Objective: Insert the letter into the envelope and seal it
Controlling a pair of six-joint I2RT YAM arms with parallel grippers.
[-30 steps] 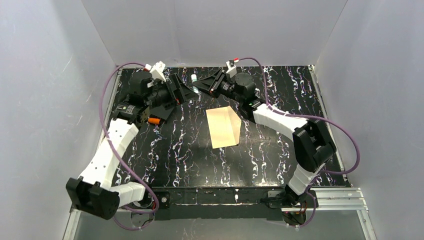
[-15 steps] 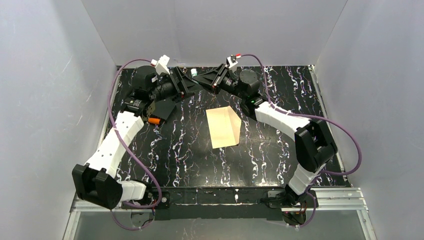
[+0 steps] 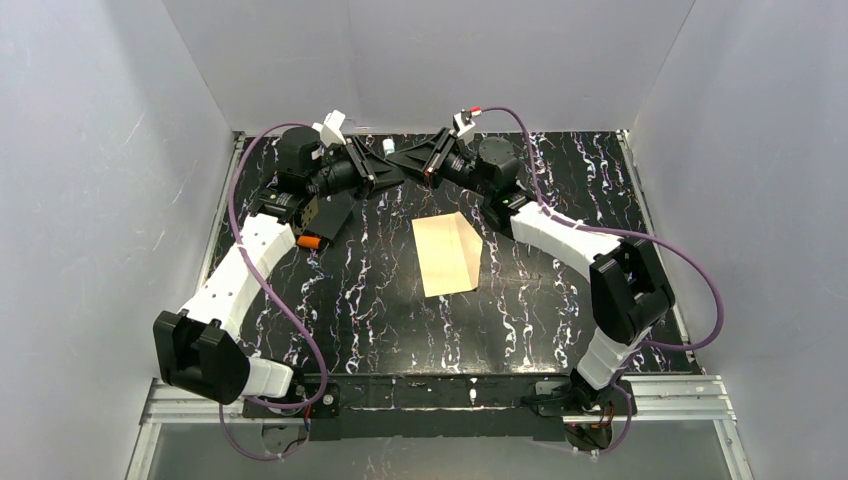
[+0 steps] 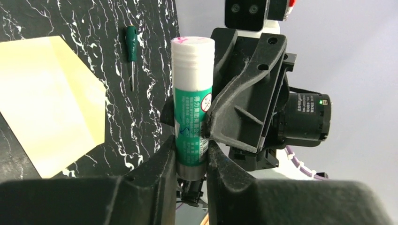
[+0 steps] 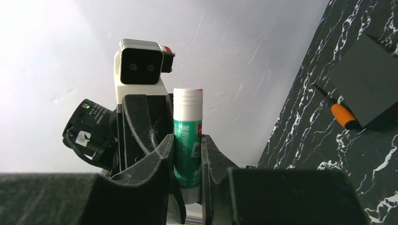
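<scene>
The cream envelope [image 3: 447, 255] lies flat mid-table, its pale corner also in the left wrist view [image 4: 47, 98]. The letter is not in view. At the far middle, just in front of the back wall, a green-and-white glue stick [image 3: 388, 148] is held off the table between both arms. My left gripper [image 3: 378, 168] is shut on its lower end [image 4: 190, 93], fingers pressed on both sides [image 4: 191, 150]. From the opposite side my right gripper [image 3: 403, 160] is shut on the same stick [image 5: 187, 136], jaws tight on the green label [image 5: 187, 152].
A black square box [image 3: 328, 213] lies at the back left with an orange-handled screwdriver [image 3: 310, 241] at its near edge; both show in the right wrist view [image 5: 366, 89] [image 5: 344, 116]. A green-handled screwdriver [image 4: 131, 47] lies beyond the envelope. Grey walls enclose the table.
My left arm has swung right toward the back middle, and its jaws have closed from wide open onto the glue stick. The right gripper shifted slightly at first, then kept still, holding the stick.
</scene>
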